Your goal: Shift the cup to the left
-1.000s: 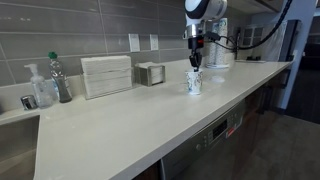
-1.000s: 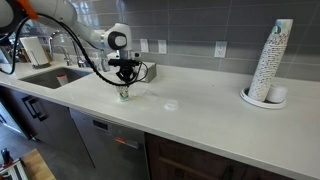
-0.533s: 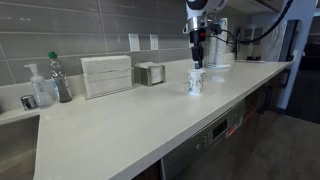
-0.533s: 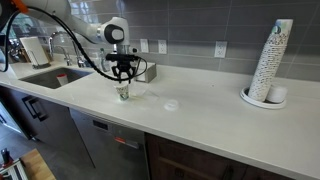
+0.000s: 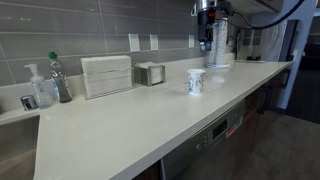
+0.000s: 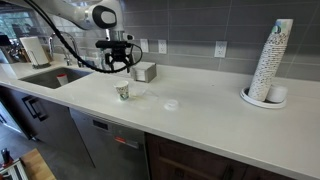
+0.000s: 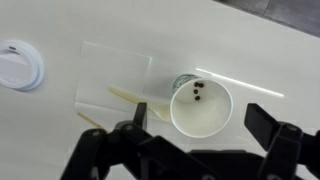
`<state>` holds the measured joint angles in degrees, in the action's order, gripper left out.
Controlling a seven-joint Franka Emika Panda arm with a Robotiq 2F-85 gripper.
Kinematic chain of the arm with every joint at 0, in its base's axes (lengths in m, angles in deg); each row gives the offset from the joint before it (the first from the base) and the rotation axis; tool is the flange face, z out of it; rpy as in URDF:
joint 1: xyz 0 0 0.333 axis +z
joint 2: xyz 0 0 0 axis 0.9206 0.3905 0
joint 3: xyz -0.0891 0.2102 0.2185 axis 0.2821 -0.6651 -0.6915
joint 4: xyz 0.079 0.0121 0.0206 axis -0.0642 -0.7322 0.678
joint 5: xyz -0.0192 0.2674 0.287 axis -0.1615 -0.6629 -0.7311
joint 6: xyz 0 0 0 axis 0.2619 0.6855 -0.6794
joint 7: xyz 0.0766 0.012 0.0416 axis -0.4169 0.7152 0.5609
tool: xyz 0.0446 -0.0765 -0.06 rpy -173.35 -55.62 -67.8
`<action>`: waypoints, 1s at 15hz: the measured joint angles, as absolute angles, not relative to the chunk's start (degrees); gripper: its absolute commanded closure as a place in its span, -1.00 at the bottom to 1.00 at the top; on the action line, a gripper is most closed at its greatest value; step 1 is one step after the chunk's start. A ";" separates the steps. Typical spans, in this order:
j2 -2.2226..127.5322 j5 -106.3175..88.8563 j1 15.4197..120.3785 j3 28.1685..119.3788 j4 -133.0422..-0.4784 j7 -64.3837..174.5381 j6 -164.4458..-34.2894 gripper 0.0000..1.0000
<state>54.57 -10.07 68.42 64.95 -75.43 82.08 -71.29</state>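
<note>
The small white tapered disposable cup stands upright on the pale table; its mouth is open; dark specks lie inside.

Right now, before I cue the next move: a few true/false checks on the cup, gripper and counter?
1. The gripper is shut on the cup. False: its jaws are open, and it hangs above the cup, clear of it.
2. The cup stands upright on the counter. True.
3. The cup has a lid on. False: the wrist view shows its top open; a loose lid lies apart from it on the counter.
4. The stack of cups stands far along the counter from the cup. True.
</note>
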 measured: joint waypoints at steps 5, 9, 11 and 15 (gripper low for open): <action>45.27 -9.72 68.71 65.05 -84.12 71.90 -73.01 -1.00; 35.43 -9.72 68.13 66.71 -92.83 62.85 -75.61 -1.00; 30.46 -9.66 67.36 67.59 -96.33 60.38 -75.72 -1.00; 22.57 -9.65 65.97 68.80 -100.29 58.53 -74.53 -1.00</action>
